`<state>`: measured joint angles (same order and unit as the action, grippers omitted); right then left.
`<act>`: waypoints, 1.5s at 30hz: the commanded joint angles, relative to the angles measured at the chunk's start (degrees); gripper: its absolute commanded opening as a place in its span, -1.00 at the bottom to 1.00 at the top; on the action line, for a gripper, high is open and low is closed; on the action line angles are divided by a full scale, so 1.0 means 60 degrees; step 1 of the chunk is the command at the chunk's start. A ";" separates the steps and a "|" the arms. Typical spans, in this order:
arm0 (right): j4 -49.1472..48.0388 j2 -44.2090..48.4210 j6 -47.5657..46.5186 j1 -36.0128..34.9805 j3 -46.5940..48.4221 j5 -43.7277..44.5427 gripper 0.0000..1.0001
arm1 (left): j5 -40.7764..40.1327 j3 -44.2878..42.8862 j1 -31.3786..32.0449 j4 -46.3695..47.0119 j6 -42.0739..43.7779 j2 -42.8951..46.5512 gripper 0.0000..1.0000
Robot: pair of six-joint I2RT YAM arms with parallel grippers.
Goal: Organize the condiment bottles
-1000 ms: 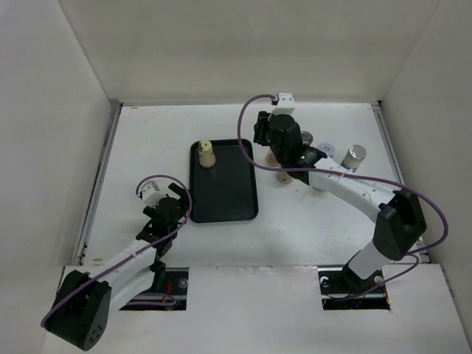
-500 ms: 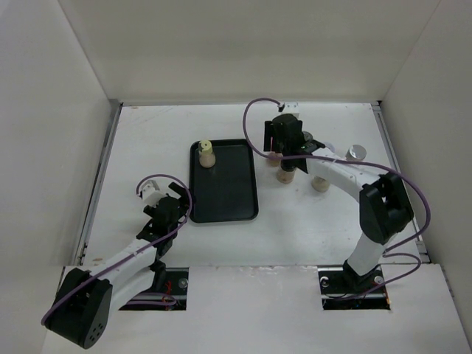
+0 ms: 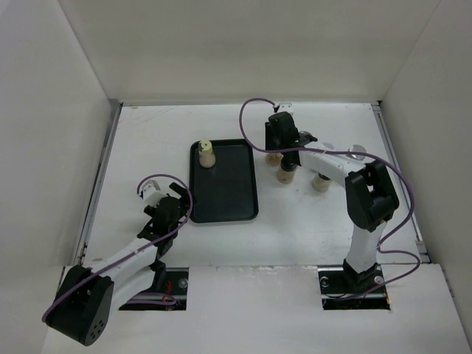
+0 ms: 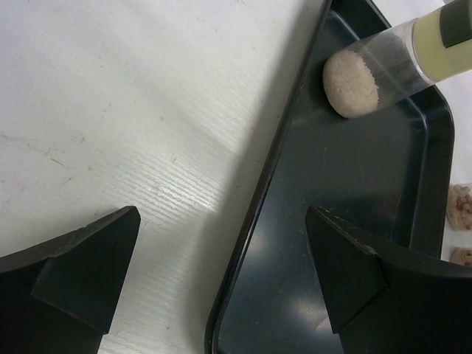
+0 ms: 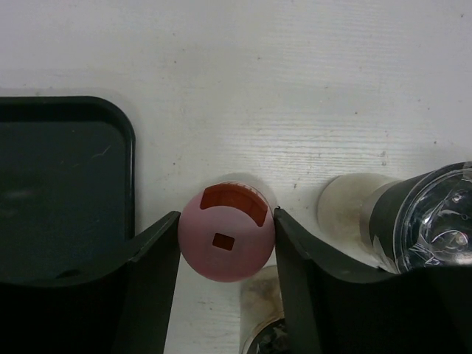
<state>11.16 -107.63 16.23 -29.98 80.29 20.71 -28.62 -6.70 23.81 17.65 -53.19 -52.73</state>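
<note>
My right gripper (image 5: 226, 247) points down at a slant, and both fingers touch the sides of a pink-capped bottle (image 5: 226, 236) that stands on the table just right of the black tray (image 5: 66, 192). In the top view the right gripper (image 3: 276, 147) covers most of that bottle (image 3: 273, 157). A yellow-capped tan bottle (image 3: 207, 153) stands in the tray's (image 3: 225, 203) far left corner; it also shows in the left wrist view (image 4: 391, 59). My left gripper (image 3: 171, 209) is open and empty, with its fingers astride the tray's near left edge (image 4: 254, 221).
A black-capped bottle (image 3: 287, 172), a tan bottle (image 3: 320, 182) and a silver-capped bottle (image 3: 357, 153) stand right of the tray. A clear-topped bottle (image 5: 428, 221) stands close to my right finger. White walls enclose the table.
My right gripper has moved down over the bottle cluster, and its fingers now touch both sides of the pink-capped bottle. The left arm has not moved.
</note>
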 commanded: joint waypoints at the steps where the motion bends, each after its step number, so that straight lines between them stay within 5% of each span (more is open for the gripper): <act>1: -0.0422 0.0228 -0.0068 0.0038 0.0403 0.0092 0.01 | -0.0034 -0.0085 0.0052 0.0515 0.0076 0.0000 1.00; 9: -0.2255 0.1372 -0.0537 -0.0795 0.0167 0.0328 -0.14 | -0.0020 -0.0085 0.0052 0.0559 0.0105 -0.0059 1.00; 28: -0.1786 -0.2627 -0.0127 -0.2496 0.3654 0.0108 -0.10 | -0.0005 -0.0026 0.0110 0.0559 0.0120 0.0175 1.00; 32: -0.1728 -0.2862 -0.0083 -0.2584 0.3830 0.0122 0.04 | -0.0035 -0.0070 0.0125 0.0559 0.0120 0.0028 1.00; 37: -0.1874 -0.2423 0.0093 -0.2672 0.3493 0.0181 0.58 | -0.0034 -0.0070 0.0125 0.0574 0.0120 0.0000 1.00; 45: -0.2371 -0.0141 0.0093 -0.2687 0.1753 0.0605 0.51 | 0.0010 -0.0070 0.0096 0.0589 0.0120 -0.0029 1.00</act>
<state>1.98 -117.58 16.45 -45.52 92.95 21.69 -28.58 -6.70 24.18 18.28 -52.93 -52.64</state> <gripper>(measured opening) 0.768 0.997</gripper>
